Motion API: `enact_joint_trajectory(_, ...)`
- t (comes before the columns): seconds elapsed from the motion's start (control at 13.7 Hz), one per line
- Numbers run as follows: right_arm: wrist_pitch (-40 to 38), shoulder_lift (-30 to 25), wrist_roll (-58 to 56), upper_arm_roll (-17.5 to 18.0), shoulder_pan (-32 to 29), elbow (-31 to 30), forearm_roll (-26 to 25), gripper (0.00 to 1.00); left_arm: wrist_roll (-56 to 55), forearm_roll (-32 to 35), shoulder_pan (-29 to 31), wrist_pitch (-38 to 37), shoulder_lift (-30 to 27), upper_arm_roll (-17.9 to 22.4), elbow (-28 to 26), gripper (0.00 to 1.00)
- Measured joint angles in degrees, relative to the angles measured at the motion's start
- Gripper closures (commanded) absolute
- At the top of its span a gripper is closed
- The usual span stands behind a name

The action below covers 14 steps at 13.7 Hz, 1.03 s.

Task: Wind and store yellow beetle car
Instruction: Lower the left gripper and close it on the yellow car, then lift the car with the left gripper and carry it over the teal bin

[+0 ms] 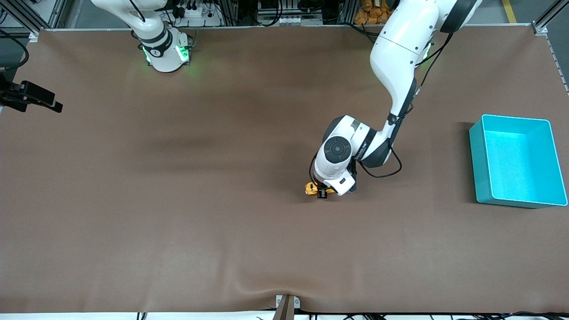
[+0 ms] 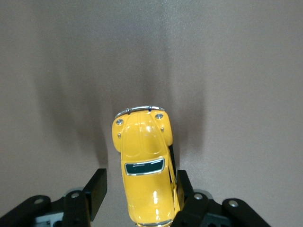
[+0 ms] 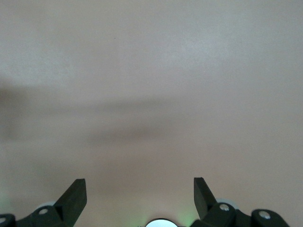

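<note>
- The brown cloth-covered surface (image 1: pixel 178 200) is creased near its front edge.
- The tiny glossy yellow beetle car (image 2: pixel 146 165) is straddled by the released left end effector (image 2: pixel 142 189).
- The released right end effector (image 3: pixel 140 194) is held waiting over bare surface.

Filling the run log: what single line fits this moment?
left gripper: open around yellow beetle car | right gripper: open, waiting | teal bin: empty

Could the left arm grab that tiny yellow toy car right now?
Probably yes. The left gripper is down at the small glossy yellow beetle car, its open fingers on either side of the body, one apparently touching. Only bare brown table surrounds it.
</note>
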Motion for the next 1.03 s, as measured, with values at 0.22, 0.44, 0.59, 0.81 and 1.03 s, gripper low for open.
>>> enact_joint_trajectory(0.22,0.0,0.0,0.0,0.0,0.0,-0.1,0.0,0.0,0.0,0.0,0.0,0.1,0.0,0.1,0.2,0.83)
enact_joint_trajectory(0.44,0.0,0.0,0.0,0.0,0.0,-0.1,0.0,0.0,0.0,0.0,-0.1,0.1,0.0,0.2,0.2,0.93)
enact_joint_trajectory(0.59,0.0,0.1,0.0,0.0,0.0,-0.2,0.1,0.0,0.0,0.0,-0.3,0.1,0.0,0.6,0.2,0.93)
enact_joint_trajectory(0.81,0.0,0.1,0.0,0.1,0.2,-0.2,0.2,0.0,0.2,3.6,-1.1,0.2,-0.2,2.8,1.0,0.96)
enact_joint_trajectory(1.03,0.0,0.1,0.0,0.1,0.4,-0.2,0.2,0.0,1.7,8.4,-0.9,0.2,-1.4,4.1,1.7,0.99)
